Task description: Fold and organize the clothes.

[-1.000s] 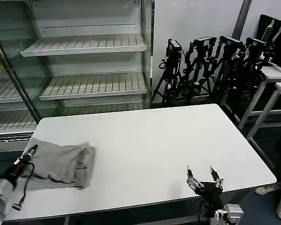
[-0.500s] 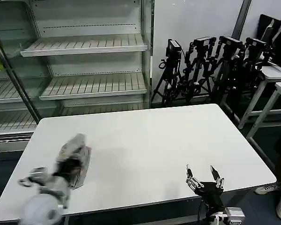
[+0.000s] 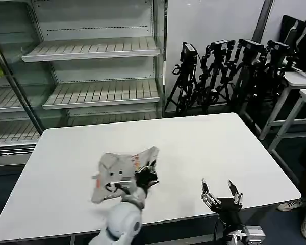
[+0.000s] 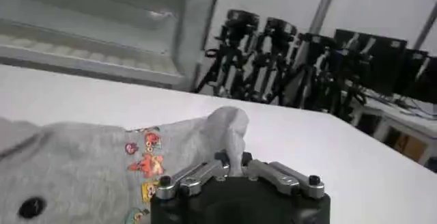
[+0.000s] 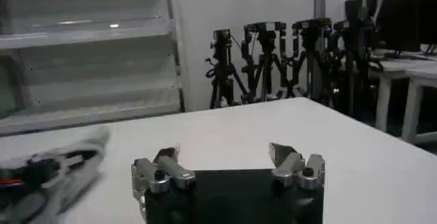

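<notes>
The light grey T-shirt (image 3: 120,171) lies bunched near the front middle of the white table (image 3: 204,143). Its right edge is lifted off the surface. My left gripper (image 3: 148,177) is shut on that raised fold of cloth. In the left wrist view the pinched fold (image 4: 230,133) rises between the fingertips of the left gripper (image 4: 232,162). The small multicoloured graphic (image 4: 143,167) shows on the fabric beside it. My right gripper (image 3: 220,193) hovers open at the table's front right with nothing between its fingers. In the right wrist view the right gripper (image 5: 225,157) looks across the table toward the tripods.
An empty glass-sided shelving unit (image 3: 92,66) stands behind the table at the left. Black camera tripods (image 3: 229,71) line the back wall. White side tables (image 3: 301,92) stand at the right, and a person's shoes (image 3: 301,213) show on the floor there.
My left gripper has swept from the table's left edge toward the front middle, dragging the T-shirt to the right and lifting one edge. The right gripper has stayed in place.
</notes>
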Tool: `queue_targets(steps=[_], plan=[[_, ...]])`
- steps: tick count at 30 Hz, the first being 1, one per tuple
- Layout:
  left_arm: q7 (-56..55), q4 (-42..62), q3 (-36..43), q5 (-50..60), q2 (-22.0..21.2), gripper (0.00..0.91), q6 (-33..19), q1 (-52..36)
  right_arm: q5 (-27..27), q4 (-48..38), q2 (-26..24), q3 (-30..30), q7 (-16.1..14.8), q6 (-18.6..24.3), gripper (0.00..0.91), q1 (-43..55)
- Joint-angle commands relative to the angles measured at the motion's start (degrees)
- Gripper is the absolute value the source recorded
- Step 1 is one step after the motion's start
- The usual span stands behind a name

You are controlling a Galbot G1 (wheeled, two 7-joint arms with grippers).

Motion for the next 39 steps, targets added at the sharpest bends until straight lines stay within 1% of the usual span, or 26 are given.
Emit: queue_targets(steps=[1,2,3,4,5,9,13,16,19,22,24,25,26,28,30,32,36,39], plan=[[-0.76,10.45,7.75,6.36,-8.66,0.353,-0.73,-8.15,-0.32,-0.2,-0.14,-0.3,-0.06,-0.16,0.907,0.61],[-0.66,10.65,7.79,6.28,-8.83,0.423,-0.75,-8.26,-0.31,-0.22,-0.17,-0.35,-0.08,-0.19,0.907,0.65],[-0.38,10.94,8.03,6.35,-9.05,0.564,-1.11,-8.36,-0.33,-0.27,-0.16,-0.36,-0.08,-0.24,0.907,0.7],[-0.24,11.07,8.27,6.4,-9.09,0.645,-1.28,-8.39,-0.34,-0.33,-0.18,-0.38,-0.09,-0.27,0.907,0.78],[-0.01,11.21,8.66,6.58,-9.17,0.907,-1.4,-8.39,-0.34,-0.36,-0.17,-0.39,-0.11,-0.3,0.907,0.81],[1.19,12.49,9.46,8.05,-9.55,0.907,-2.32,-8.49,-0.39,-0.1,-0.34,-0.29,-0.3,-0.58,0.907,0.86],[2.25,11.59,9.09,8.79,-9.54,0.907,-4.01,-8.47,-0.4,0.38,-0.61,0.18,-0.54,-0.57,0.907,0.69],[3.77,8.56,8.34,8.65,-8.52,0.907,-5.76,-7.92,-0.49,0.48,-0.9,0.63,-0.56,-0.39,0.907,0.86],[5.5,3.01,6.92,6.5,-6.47,0.907,-7.65,-5.88,-1.49,0.59,-1.15,0.63,-0.6,0.16,0.907,1.46],[6.27,-3.34,2.82,4.73,-3.06,0.907,-8.28,-2.52,-2.32,1.05,-1.36,0.32,-0.71,0.22,0.907,2.01],[6.73,-8.27,-1.35,5.81,0.87,0.907,-9.52,1.79,-3.45,0.88,-1.79,-0.15,-0.83,0.58,0.907,2.42],[6.56,-8.98,-2.76,6.34,1.49,0.907,-9.71,2.34,-3.74,0.76,-1.92,-0.26,-0.87,0.69,0.907,2.54],[6.11,-11.55,-5.41,8.12,3.57,0.907,-9.76,4.14,-4.03,0.53,-2.04,-0.58,-0.88,0.84,0.907,2.76],[5.3,-13.4,-10.28,12.79,5.45,0.907,-9.85,7.14,-4.24,0.15,-2.05,-1.27,-0.88,0.89,0.907,3.25],[4.23,-16.23,-14.5,15.0,6.49,0.907,-10.38,10.15,-4.56,0.02,-1.86,-2.01,-0.82,0.85,0.907,3.69],[3.98,-19.29,-18.21,14.35,6.98,0.907,-10.29,14.5,-5.31,-0.08,-1.59,-2.82,-0.63,0.77,0.907,4.28],[4.39,-23.45,-23.45,14.63,7.1,0.907,-10.96,22.84,-8.25,-1.22,-1.39,-3.62,0.39,0.93,0.907,6.11],[5.02,-25.39,-26.44,15.03,7.12,0.907,-11.94,25.93,-8.3,-1.91,-1.49,-3.87,0.87,2.3,0.907,6.6]])
